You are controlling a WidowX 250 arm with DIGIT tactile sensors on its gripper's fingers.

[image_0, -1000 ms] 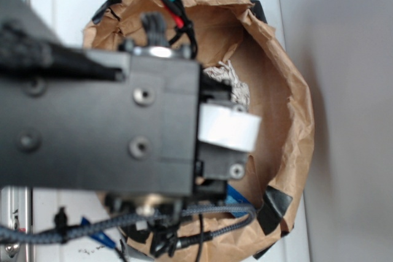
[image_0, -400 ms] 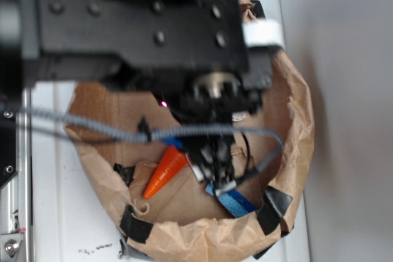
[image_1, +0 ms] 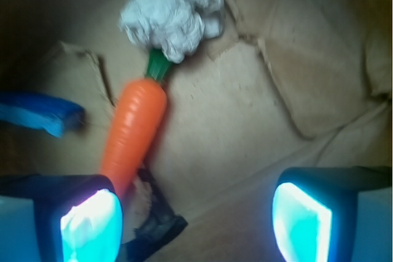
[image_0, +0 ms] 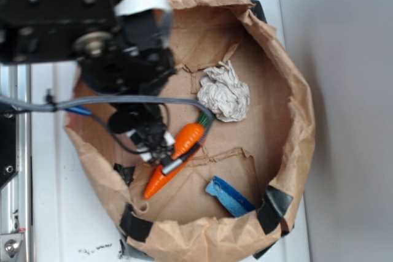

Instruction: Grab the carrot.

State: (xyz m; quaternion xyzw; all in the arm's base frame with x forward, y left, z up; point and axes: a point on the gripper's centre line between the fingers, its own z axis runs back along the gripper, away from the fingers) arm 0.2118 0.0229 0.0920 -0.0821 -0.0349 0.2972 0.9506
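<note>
Gripper (image_1: 196,216) spread wide, carrot (image_1: 132,136) beside one finger rather than between, stem touching the paper ball (image_1: 172,13); closing now likely just nudges it away.

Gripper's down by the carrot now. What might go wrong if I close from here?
The carrot lies under one finger, not centered in the open gripper; closing may clip it or push it away. Its glossy tapered body could slip. The green stem touches the crumpled paper ball, which may shift.
</note>
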